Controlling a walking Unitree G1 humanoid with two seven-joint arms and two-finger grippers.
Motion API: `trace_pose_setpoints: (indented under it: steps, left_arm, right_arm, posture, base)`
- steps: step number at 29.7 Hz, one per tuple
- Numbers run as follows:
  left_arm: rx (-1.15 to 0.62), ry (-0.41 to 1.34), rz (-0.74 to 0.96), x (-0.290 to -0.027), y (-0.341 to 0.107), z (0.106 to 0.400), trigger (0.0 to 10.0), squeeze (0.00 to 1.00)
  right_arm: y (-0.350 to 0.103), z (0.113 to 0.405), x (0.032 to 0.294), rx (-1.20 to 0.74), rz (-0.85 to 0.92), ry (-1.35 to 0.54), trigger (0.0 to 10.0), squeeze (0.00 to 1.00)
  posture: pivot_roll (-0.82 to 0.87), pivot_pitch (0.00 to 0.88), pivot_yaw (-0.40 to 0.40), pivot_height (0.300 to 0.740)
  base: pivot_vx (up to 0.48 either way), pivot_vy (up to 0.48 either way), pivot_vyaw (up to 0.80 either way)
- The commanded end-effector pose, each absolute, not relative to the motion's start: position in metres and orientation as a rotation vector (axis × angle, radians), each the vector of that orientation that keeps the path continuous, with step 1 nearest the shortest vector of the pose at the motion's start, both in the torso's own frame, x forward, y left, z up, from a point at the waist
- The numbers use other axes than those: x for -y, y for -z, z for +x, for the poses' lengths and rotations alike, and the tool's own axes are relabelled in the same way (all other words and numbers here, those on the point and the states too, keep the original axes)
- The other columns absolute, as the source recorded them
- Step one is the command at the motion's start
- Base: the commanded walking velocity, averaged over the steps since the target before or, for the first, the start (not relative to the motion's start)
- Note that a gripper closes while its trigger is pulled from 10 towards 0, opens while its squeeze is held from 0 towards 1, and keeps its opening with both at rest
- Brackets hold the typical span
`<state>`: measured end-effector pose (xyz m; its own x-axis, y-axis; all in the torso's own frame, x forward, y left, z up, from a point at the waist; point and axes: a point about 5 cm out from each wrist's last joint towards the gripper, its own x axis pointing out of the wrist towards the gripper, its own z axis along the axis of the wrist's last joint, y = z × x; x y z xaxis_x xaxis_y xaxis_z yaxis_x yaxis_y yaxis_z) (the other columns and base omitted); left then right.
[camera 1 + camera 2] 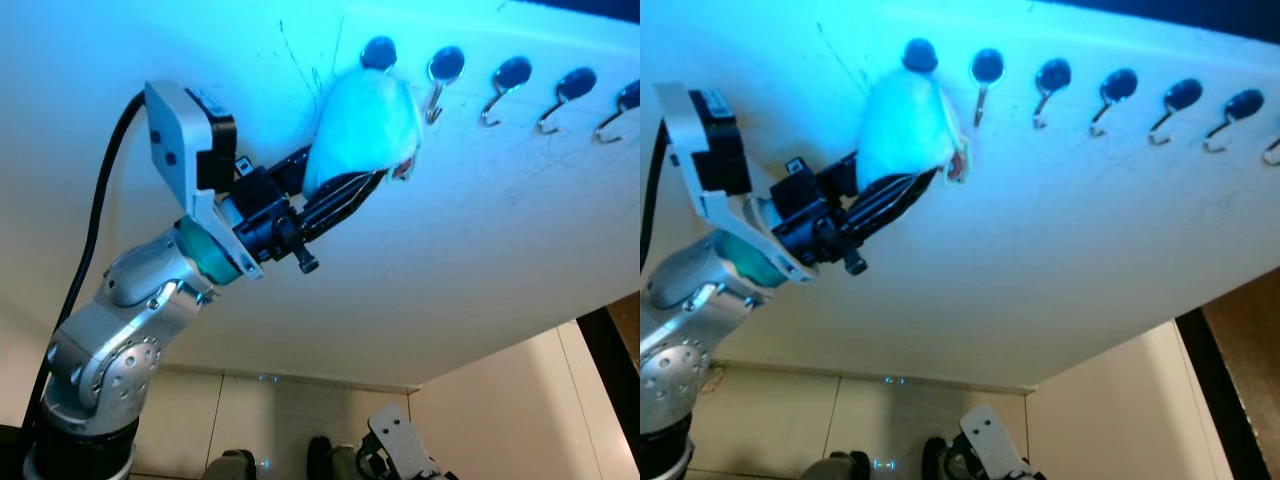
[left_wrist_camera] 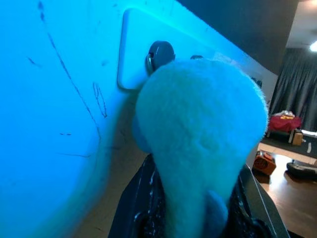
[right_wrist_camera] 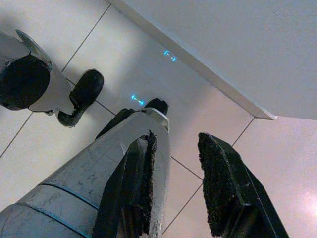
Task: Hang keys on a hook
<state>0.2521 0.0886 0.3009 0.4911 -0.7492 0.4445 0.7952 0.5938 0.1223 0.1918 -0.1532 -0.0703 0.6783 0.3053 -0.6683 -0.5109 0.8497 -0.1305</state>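
Left gripper (image 1: 925,180) raised to wall (image 1: 1090,260), clamping white fluffy keychain (image 1: 905,130) below leftmost hook (image 1: 919,55).

A white wall (image 1: 480,260) fills most of the frame, with thin scratches (image 1: 300,60) near the upper middle. Pale floor tiles (image 1: 270,420) run along the bottom edge. At far right a dark curtain (image 2: 297,94) hangs behind a red bundle (image 2: 283,122) and an orange box (image 2: 265,162) on wooden flooring.

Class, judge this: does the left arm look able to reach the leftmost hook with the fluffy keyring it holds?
Probably yes: the left gripper holds the fluffy keyring right under the leftmost hook, with nothing between.
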Motion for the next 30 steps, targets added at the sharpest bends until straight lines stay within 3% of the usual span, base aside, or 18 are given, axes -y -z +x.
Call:
trace_pose_setpoints:
  steps: [1,8,14,23,27,28,30]
  left_arm:
    - [0.486,0.884,-0.117,-0.092,-0.301,0.258,10.0,0.0]
    - [0.444,0.88,-0.22,-0.106,-0.293,0.255,10.0,0.0]
    - [0.437,1.029,-0.406,-0.114,-0.285,0.236,10.0,0.0]
    - [0.339,0.976,-0.168,-0.104,-0.266,0.245,10.0,0.0]
    - [0.261,0.926,0.117,-0.098,-0.245,0.252,10.0,0.0]
    - [0.245,0.886,0.203,-0.097,-0.239,0.258,10.0,0.45]
    - [0.238,0.86,0.249,-0.097,-0.235,0.261,10.0,0.45]
  right_arm:
    - [0.079,0.177,0.158,-0.746,-0.318,-0.46,10.0,0.0]
    - [0.08,0.174,0.158,-0.753,-0.314,-0.456,10.0,0.0]
    - [0.08,0.175,0.157,-0.753,-0.319,-0.466,10.0,0.0]
    - [0.078,0.179,0.158,-0.745,-0.328,-0.473,10.0,0.0]
    - [0.078,0.179,0.158,-0.748,-0.329,-0.471,10.0,0.0]
    - [0.079,0.178,0.158,-0.75,-0.328,-0.471,10.0,0.0]
    - [0.079,0.177,0.158,-0.751,-0.327,-0.471,10.0,0.0]
  posture:
    - [-0.04,0.165,-0.012,0.74]
    - [-0.03,0.165,-0.007,0.74]
    - [-0.02,0.167,-0.015,0.74]
    - [-0.02,0.166,-0.02,0.74]
    - [-0.02,0.166,-0.02,0.74]
    - [-0.02,0.166,-0.02,0.74]
    - [-0.02,0.166,-0.02,0.74]
  base:
    - [0.0,0.0,0.0]
    - [0.0,0.0,0.0]
    - [0.0,0.0,0.0]
    - [0.0,0.0,0.0]
    - [0.0,0.0,0.0]
    - [0.0,0.0,0.0]
    - [0.0,0.0,0.0]
